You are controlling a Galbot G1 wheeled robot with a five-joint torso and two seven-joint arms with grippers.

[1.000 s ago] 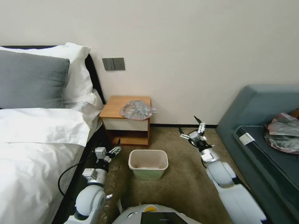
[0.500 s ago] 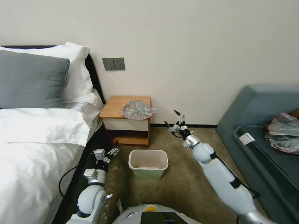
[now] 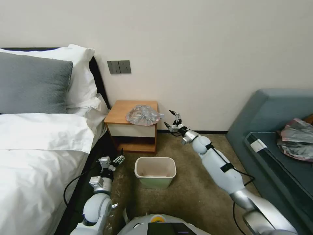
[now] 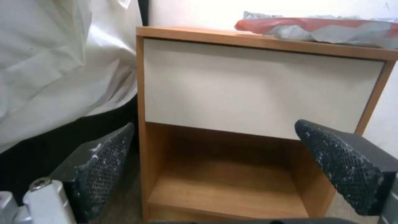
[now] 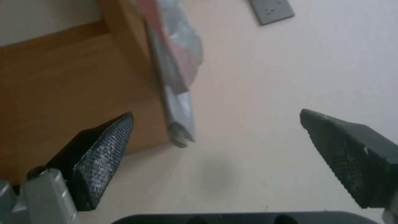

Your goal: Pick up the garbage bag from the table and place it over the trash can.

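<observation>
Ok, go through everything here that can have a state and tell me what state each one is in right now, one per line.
garbage bag: crumpled on the table, one corner hanging past the edge, not held.
table: drawer shut, lower shelf bare.
trash can: upright on the carpet, unlined.
right gripper: open, in the air beside the bag's overhanging corner.
left gripper: open, low beside the trash can.

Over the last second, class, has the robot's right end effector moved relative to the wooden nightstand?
Yes. In the head view the right end effector has swung leftward and farther out, closing on the table's right edge, where the garbage bag lies. Its jaws are open.
</observation>
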